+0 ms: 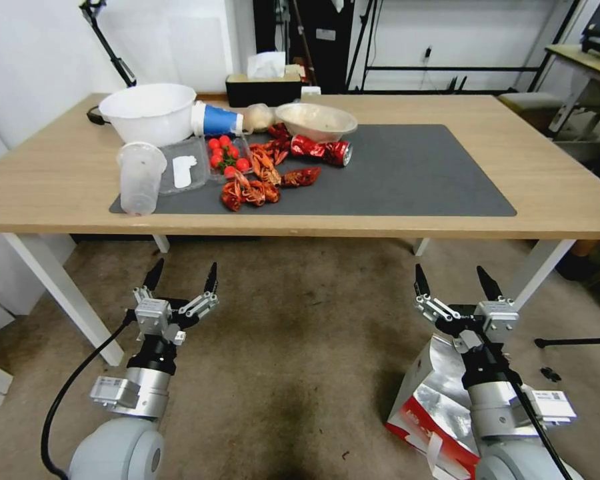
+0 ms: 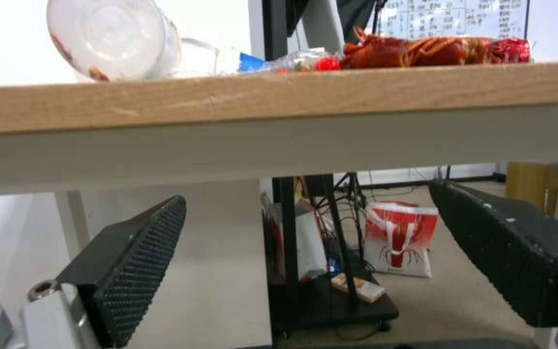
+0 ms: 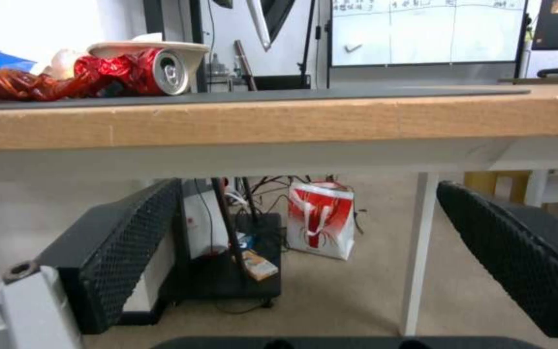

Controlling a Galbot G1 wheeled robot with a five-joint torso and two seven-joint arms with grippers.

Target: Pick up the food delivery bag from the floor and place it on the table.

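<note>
The food delivery bag [image 1: 428, 399], white with red panels and crumpled silver foil lining, lies on the floor [image 1: 300, 333] at the lower right, partly hidden under my right arm. My right gripper [image 1: 450, 275] hangs open just above and beyond the bag's top, holding nothing; its black pads [image 3: 131, 237] face the table's front edge. My left gripper [image 1: 183, 272] is open and empty too, over bare carpet at the left. The table [image 1: 67, 180] stands ahead of both grippers. Its dark grey mat [image 1: 413, 173] is bare on its right half.
The mat's left half holds a white bowl [image 1: 148, 110], a plastic cup [image 1: 140, 177], red crayfish [image 1: 257, 180], tomatoes and a crushed red can [image 1: 323, 150]. White table legs [image 1: 63, 290] [image 1: 540, 267] flank the grippers. Beyond the table are a black cart [image 2: 331, 291] and another red-and-white bag [image 3: 321, 218].
</note>
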